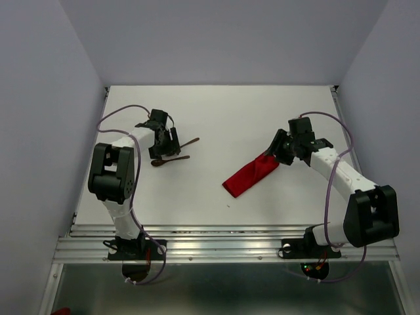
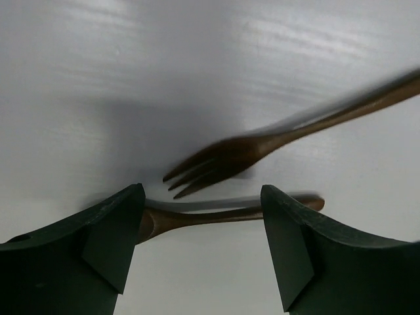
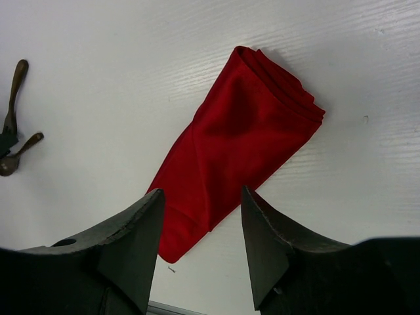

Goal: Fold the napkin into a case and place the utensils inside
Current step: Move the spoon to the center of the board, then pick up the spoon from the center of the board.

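From above, the left gripper [image 1: 172,146] hides the tines of the fork [image 1: 189,142], so only its thin handle shows. The spoon [image 1: 169,159] lies just below it. In the left wrist view the fork is smeared with blur and its handle is cut off at the right edge. The spoon's bowl is half hidden behind one finger [image 2: 98,243]. This gripper's jaws stand wide apart, with the spoon's handle lying crosswise in the gap. I cannot tell whether either finger touches it.

The right gripper [image 1: 272,156] covers the upper end of the case [image 1: 248,176] in the top view. Its wrist camera shows its jaws parted too, with a corner of the cloth lying between them. Contact with the cloth cannot be made out. In that view the two utensils are small at the left edge, the spoon told apart by its round bowl.

The case is soft, bright red cloth folded into a long narrow band. It lies slantwise on the right half of the table [image 1: 216,111], well apart from the utensils on the left half. One end shows several stacked fold edges, and a slanting crease crosses the middle. The fork and spoon are slim dark brown wood with rounded handle tips, and the fork has three tines. The table is white with fine streaks like grain. The fingers are dark, matte and wedge-shaped.
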{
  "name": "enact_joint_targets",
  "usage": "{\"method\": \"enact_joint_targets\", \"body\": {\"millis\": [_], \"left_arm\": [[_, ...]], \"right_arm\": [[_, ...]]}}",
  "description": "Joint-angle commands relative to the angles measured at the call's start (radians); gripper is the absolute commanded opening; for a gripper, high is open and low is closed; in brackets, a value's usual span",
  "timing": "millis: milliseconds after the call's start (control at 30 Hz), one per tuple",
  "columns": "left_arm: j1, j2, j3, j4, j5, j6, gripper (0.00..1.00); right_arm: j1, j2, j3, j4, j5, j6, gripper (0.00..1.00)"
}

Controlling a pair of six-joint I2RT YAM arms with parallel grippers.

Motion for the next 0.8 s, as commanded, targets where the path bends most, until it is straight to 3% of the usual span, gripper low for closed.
{"method": "enact_joint_targets", "body": {"millis": [0, 367, 767], "left_arm": [[0.003, -0.11, -0.1, -0.007, 0.067, -0.058, 0.83], [-0.047, -0.184, -0.241, 0.011, 0.092, -0.108, 0.83], [-0.135, -0.179, -0.24, -0.05, 0.001, -0.058, 0.77]], "right_arm": [[0.009, 0.007, 0.028, 0.05, -0.018, -0.014, 0.55], [0.018, 0.028, 0.029, 0.058, -0.02, -0.009, 0.56], [0.038, 0.042, 0.031, 0.061, -0.012, 0.007, 0.56]]}}
